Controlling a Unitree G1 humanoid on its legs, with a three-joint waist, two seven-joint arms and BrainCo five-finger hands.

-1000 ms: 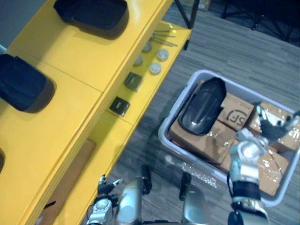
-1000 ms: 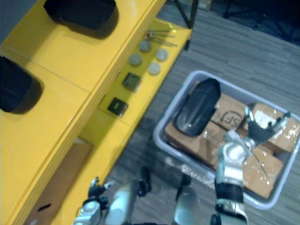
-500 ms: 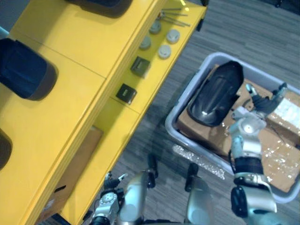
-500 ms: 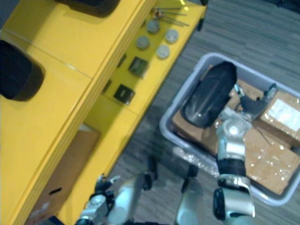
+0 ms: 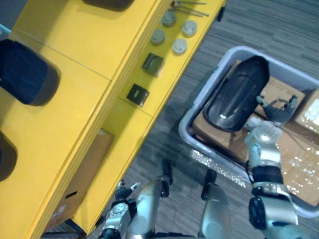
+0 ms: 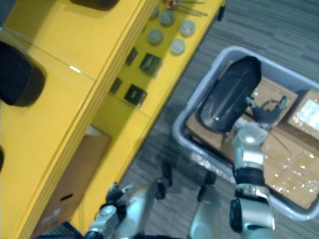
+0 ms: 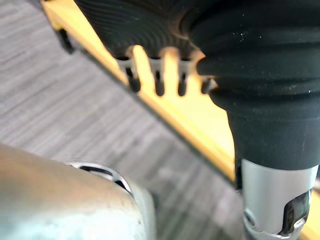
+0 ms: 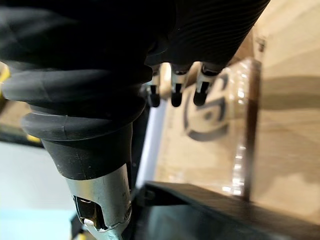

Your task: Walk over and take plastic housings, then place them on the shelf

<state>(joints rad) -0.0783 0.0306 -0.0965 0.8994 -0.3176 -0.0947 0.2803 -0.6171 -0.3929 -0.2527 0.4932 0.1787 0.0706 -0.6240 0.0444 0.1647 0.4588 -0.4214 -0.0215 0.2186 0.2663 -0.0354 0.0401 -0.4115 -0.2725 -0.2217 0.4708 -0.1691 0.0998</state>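
Grey striped carpet point(image 5: 164, 134); in a pale bin point(image 5: 185, 130) on cardboard boxes point(image 5: 277, 89), the glossy black, rounded plastic housing point(image 5: 237, 94) lies beside the right hand point(image 5: 273, 113), fingers spread

The bin wall point(image 5: 188, 124) and cardboard boxes point(image 5: 215, 137) crowd the plastic housing point(image 5: 234, 94); its top lies clear.

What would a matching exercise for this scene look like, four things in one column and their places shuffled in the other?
Things:
1. right robot hand
2. left robot hand
3. round grey discs
4. glossy black plastic housing

Places:
A. low down beside the yellow shelf
B. lying on cardboard boxes in the grey bin
C. on the yellow shelf's lower ledge
D. open above the boxes, next to the housing

Pairs: 1-D, 2-A, 3-C, 4-B
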